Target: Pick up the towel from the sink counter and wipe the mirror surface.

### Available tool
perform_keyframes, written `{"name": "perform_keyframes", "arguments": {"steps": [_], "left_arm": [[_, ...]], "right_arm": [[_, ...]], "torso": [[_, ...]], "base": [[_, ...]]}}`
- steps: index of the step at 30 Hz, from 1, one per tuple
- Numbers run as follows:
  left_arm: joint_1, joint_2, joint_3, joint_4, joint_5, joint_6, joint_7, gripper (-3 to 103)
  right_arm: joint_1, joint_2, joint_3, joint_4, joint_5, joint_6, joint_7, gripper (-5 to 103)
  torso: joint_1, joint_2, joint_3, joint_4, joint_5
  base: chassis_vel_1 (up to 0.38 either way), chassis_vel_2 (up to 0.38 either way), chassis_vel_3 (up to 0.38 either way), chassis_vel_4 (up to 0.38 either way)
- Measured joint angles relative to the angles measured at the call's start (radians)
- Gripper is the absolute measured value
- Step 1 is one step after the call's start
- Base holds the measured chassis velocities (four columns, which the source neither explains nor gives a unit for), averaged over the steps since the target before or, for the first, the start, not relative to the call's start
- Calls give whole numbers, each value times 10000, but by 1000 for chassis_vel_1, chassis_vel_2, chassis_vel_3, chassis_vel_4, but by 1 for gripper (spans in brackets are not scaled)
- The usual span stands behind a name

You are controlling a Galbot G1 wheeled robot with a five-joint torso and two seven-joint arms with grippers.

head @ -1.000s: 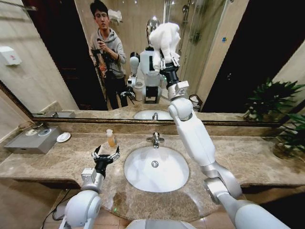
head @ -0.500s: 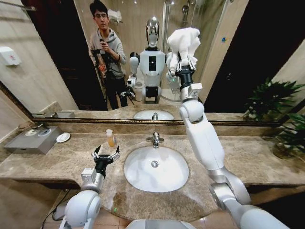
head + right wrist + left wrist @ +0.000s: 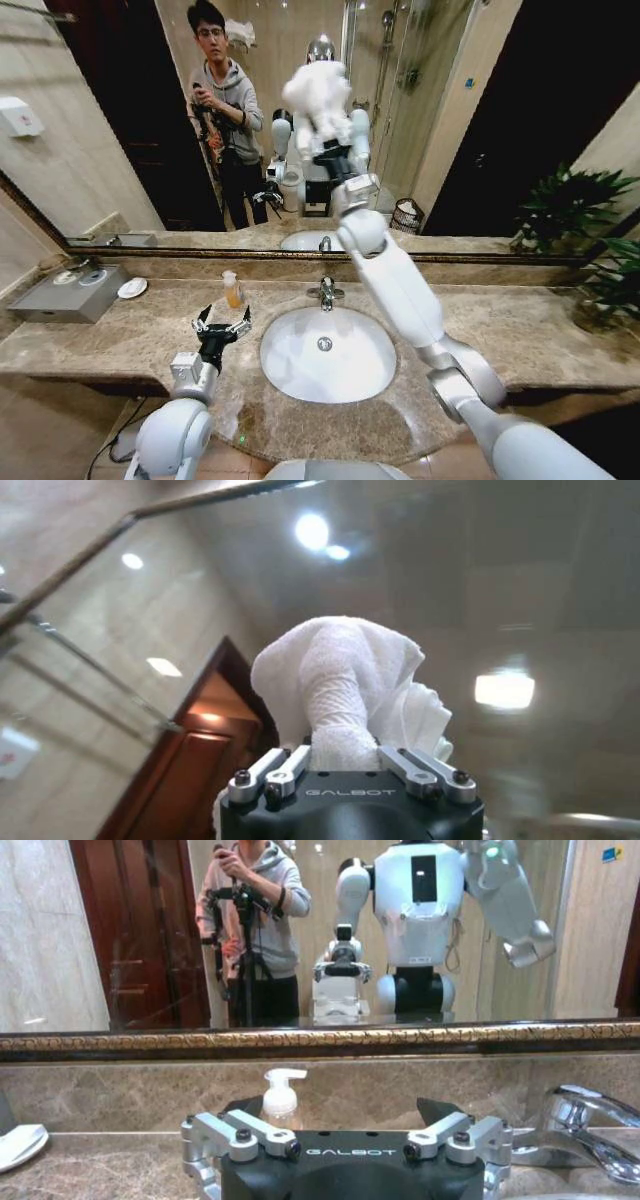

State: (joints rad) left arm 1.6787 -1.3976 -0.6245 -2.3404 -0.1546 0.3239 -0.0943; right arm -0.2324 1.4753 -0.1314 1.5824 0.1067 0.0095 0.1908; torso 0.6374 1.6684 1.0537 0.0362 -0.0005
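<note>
Since half a second ago, your right arm has swung leftward across the glass: the right pincer [image 3: 322,138] and its towel [image 3: 316,92] sat right of the reflected robot's head then, and now cover it. Pickup looks done. The towel is off the sink surface [image 3: 520,335] and bunched upright in the right pincer, whose fingers are clamped on its lower part, seen plainly in the right wrist view as white terry [image 3: 345,694] rising between the two metal fingers [image 3: 420,774]. Towel held high against the mirror surface [image 3: 480,120], above the faucet [image 3: 325,292] and basin [image 3: 328,354]; whether the cloth is actually pressed to the glass or just short of it you cannot tell from these views. Wiping, by my reading, is under way but far from finished: the sweep so far covers a band in the upper middle, and the wide stretches of glass toward the plant [image 3: 575,205] side and toward the wall dispenser [image 3: 20,116] side are likely still to do. Left pincer [image 3: 221,322] hangs idle well above the surface, near the small soap bottle [image 3: 233,289], fingers spread apart and empty; its own camera looks across at the bronze frame [image 3: 320,1039].
</note>
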Motion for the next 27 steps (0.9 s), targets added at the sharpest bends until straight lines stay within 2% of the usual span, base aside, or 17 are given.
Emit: {"name": "perform_keyframes", "arguments": {"steps": [4,9,15,24,27], "left_arm": [[1,0,0,0,0,0,0,100],[0,0,0,0,0,0,0,100],[1,0,0,0,0,0,0,100],[1,-1,-1,0,0,0,0,100],[1,0,0,0,0,0,0,100]], "right_arm": [[65,149,-98,-445,-227,89,-6,18],[-215,-244,278,-515,-300,117,18,18],[-632,-1349,716,93,18,-71,106,18],[-1116,-2295,1385,820,423,-243,296,18],[-1542,-2644,1968,1226,550,-270,314,18]], "torso": [[0,0,1,-2,3],[0,0,1,-3,5],[-3,1,-1,-3,7],[0,1,0,-4,6],[2,0,1,-7,8]], "base": [[0,0,0,0],[0,0,0,0],[0,0,0,0],[0,0,0,0],[0,0,0,0]]}}
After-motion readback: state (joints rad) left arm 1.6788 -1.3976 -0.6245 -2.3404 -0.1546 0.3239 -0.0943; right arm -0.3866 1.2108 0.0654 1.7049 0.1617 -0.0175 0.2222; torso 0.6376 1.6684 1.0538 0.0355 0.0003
